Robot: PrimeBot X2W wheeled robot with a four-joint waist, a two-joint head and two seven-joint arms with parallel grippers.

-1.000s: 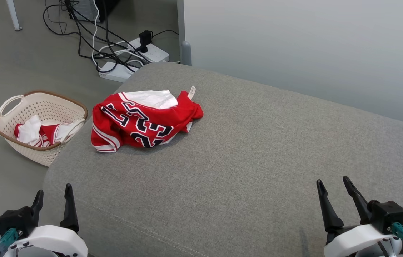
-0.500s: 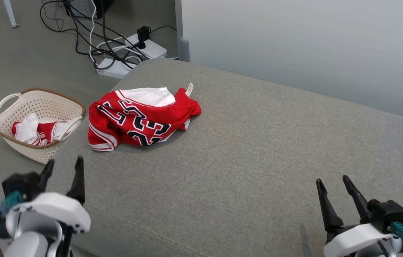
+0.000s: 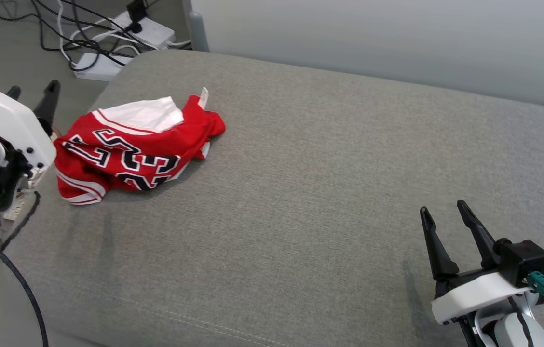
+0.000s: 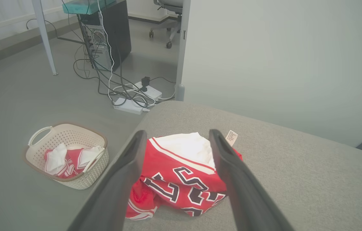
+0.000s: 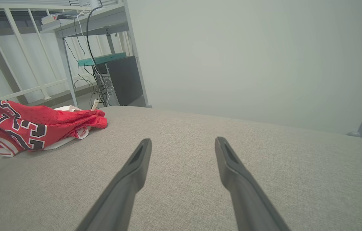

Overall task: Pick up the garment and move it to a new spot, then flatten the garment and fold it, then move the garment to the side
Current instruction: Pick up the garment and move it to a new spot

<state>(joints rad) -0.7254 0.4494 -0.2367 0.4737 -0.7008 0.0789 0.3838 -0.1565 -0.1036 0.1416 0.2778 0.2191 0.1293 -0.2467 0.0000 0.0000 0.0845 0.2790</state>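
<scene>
The garment (image 3: pixel 132 154) is a crumpled red jersey with black-and-white numbers and a white lining, lying on the far left part of the grey cushion (image 3: pixel 310 202). It also shows in the left wrist view, garment (image 4: pixel 181 179), and at the left of the right wrist view, garment (image 5: pixel 36 125). My left gripper (image 3: pixel 31 91) is raised at the left edge, beside and above the garment, open and empty; its fingers (image 4: pixel 129 170) frame the garment without touching it. My right gripper (image 3: pixel 443 219) stands open and empty at the lower right, far from the garment.
A cream laundry basket (image 4: pixel 68 179) with red and white cloth sits on the floor left of the cushion. Power strips and tangled cables (image 3: pixel 108 43) lie on the floor behind. A pale partition wall (image 3: pixel 397 38) runs along the cushion's far side.
The head camera has swung right and down, shifting the whole scene left. My left arm has risen from the lower left up to beside the garment. The right gripper keeps its pose.
</scene>
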